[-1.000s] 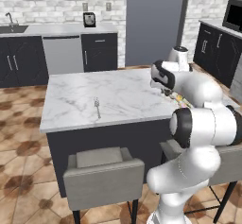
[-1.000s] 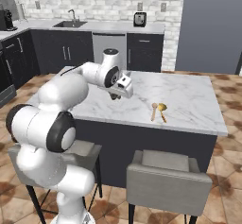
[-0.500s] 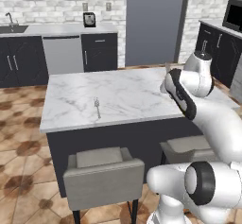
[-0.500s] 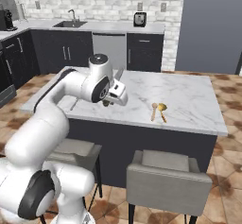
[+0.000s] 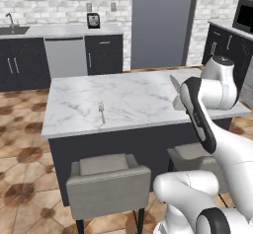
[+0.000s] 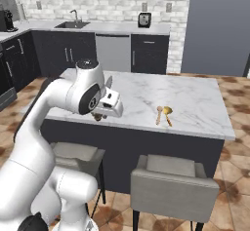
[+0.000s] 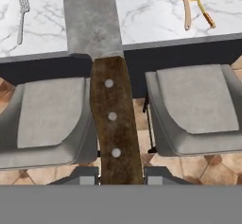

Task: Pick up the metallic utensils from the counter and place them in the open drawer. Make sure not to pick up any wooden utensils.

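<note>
1. My fingers (image 7: 121,171) are closed down on the knife (image 7: 111,109), pinching the butt end of its dark brown riveted handle from both sides; the grey blade runs away from me toward the far edge of the hand view.

2. The knife is lifted off the counter (image 5: 133,99). In the hand view it hangs over the near edge of the marble, above the gap between the two grey stools (image 7: 198,105) below.

3. I judge the knife stiff and fairly light, but long for where I grip it. Most of its length and the steel blade sit ahead of my fingers, so it will want to swing or tip nose-down if I turn fast.

4. The handle looks like rough wood, which should give decent friction. The blade would be smooth and slippery, so the handle is the right place to hold; a grip nearer the blade end of the handle would balance better.

5. The small silver fork (image 7: 21,14) lies flat on the marble near the front edge, also seen in the left base view (image 5: 102,112). It is thin, rigid and low, so I expect to pinch it across the narrow stem.

6. The wooden spoon (image 7: 182,5) and the yellow round-headed utensil (image 7: 201,1) lie side by side, well apart from the fork. I leave those.

7. I cannot see the drawer from here.
</note>
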Available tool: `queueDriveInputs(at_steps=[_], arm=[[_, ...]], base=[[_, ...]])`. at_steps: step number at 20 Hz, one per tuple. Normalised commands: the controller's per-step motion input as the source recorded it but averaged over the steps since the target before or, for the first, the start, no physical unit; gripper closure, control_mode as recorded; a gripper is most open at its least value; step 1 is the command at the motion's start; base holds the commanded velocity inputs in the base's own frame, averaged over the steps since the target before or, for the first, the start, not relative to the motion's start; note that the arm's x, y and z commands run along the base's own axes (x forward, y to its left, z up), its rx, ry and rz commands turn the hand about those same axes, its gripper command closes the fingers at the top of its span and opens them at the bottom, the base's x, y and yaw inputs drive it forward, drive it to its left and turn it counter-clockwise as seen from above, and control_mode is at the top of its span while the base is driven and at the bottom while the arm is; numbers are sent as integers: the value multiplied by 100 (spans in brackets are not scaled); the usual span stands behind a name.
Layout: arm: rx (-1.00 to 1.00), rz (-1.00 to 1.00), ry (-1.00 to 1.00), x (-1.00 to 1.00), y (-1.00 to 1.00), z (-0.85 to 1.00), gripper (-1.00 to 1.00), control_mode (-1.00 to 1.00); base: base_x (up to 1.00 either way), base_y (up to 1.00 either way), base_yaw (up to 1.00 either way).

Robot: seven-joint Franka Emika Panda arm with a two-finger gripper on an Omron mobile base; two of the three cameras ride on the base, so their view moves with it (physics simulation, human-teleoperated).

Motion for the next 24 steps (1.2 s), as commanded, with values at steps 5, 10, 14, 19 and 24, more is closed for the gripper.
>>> queueDriveInputs(at_steps=[5, 10, 14, 19, 24], arm=[[0, 0, 0, 0, 0, 0, 100, -100], [0, 0, 0, 0, 0, 0, 100, -100], [0, 0, 0, 0, 0, 0, 100, 100], [0, 0, 0, 0, 0, 0, 100, 100], [0, 0, 0, 0, 0, 0, 100, 100]], base=[[0, 0, 0], [0, 0, 0], [-20, 0, 0], [-100, 12, 0], [-100, 50, 20]])
